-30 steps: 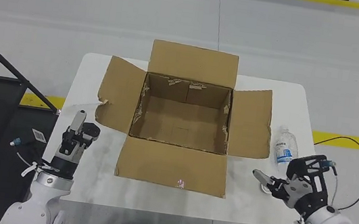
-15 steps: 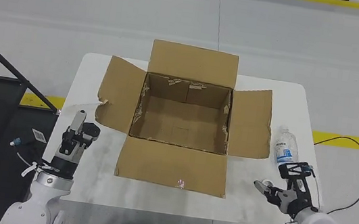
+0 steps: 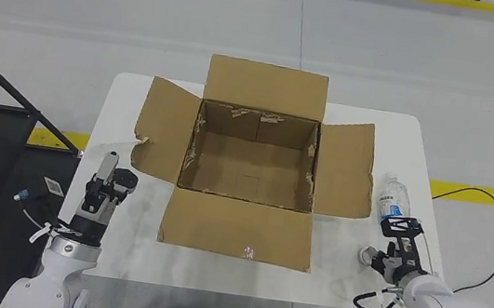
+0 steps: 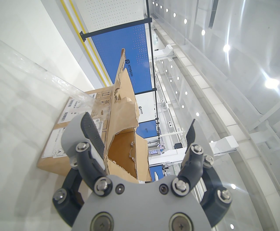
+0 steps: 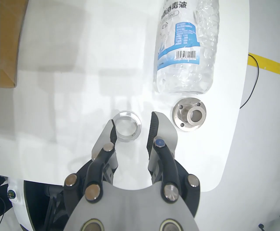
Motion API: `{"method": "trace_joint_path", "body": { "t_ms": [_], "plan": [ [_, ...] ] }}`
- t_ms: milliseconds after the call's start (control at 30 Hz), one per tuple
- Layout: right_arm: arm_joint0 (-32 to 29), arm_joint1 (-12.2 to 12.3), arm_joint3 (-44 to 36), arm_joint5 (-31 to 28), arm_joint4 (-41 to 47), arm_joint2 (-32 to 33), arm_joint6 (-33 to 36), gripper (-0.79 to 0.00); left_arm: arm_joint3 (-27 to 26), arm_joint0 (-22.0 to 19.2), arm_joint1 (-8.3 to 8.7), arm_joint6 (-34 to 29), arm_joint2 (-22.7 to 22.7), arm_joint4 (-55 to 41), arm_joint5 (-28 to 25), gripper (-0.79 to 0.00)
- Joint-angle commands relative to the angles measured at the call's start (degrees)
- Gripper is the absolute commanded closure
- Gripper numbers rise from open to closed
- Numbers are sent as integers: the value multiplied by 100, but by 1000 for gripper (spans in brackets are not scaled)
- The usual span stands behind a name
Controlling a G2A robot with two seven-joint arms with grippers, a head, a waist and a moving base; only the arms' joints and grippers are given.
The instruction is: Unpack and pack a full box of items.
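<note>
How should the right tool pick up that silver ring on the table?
Probably straight down, pinching across the outer rim: the silver ring lies flat, hole up, too low for a side approach, and the half-closed right tool hovers with a finger either side.

There is one brown cardboard box (image 3: pixel 250 168). There is one clear plastic bottle (image 5: pixel 186 48) with a blue label. There is one shiny metal ring (image 5: pixel 138 128). There is one round metal piece (image 5: pixel 178 116) with holes in it. There is one white bench (image 3: pixel 125 119). There are two claws, the left claw (image 4: pixel 140 119) and the right claw (image 5: pixel 132 117).
</note>
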Motion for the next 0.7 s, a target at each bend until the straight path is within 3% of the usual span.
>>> {"method": "trace_joint_path", "body": {
  "t_ms": [0, 667],
  "plan": [
    [35, 11, 73, -36, 33, 18, 30, -354, 0, 0, 0, 0, 0, 0, 0, -785],
    [148, 90, 485, -16, -29, -125, 134, -246, 0, 0, 0, 0, 0, 0, 0, -785]
  ]
}}
